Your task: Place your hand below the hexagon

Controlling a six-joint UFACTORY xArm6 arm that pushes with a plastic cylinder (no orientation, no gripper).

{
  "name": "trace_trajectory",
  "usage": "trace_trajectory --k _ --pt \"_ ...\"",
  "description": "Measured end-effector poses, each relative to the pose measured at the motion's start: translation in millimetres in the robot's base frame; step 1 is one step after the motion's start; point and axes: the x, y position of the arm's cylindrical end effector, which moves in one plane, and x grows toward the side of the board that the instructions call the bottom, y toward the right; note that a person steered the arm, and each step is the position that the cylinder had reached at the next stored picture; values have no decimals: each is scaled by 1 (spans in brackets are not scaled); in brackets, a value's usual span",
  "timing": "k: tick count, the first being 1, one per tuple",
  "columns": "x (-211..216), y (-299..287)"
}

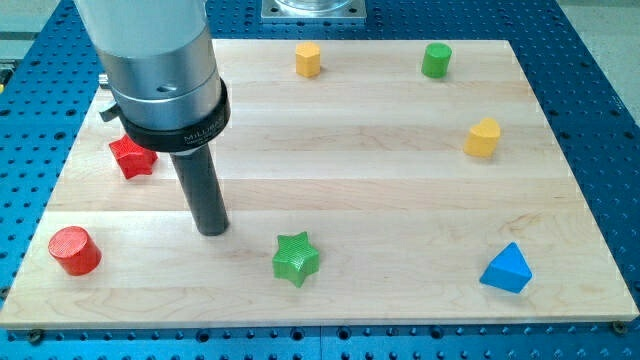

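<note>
A yellow hexagon block (308, 59) stands near the view's top, left of centre. My tip (212, 230) rests on the board in the lower left part, far below and left of the hexagon. It is left of a green star (296, 258), below and right of a red star (132, 156), and up and right of a red cylinder (75, 250). The tip touches no block.
A green cylinder (436, 60) stands at the top right. A yellow block (482, 137) sits at the right. A blue triangular block (507, 269) lies at the bottom right. The wooden board (400, 190) lies on a blue perforated table (600, 60).
</note>
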Motion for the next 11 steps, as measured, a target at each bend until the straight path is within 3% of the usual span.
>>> trace_trajectory --k 5,6,7,9,10,11 --pt "2 7" --pt "-88 15" --pt "-140 34" --pt "-153 98" --pt "-154 101" --pt "-211 103"
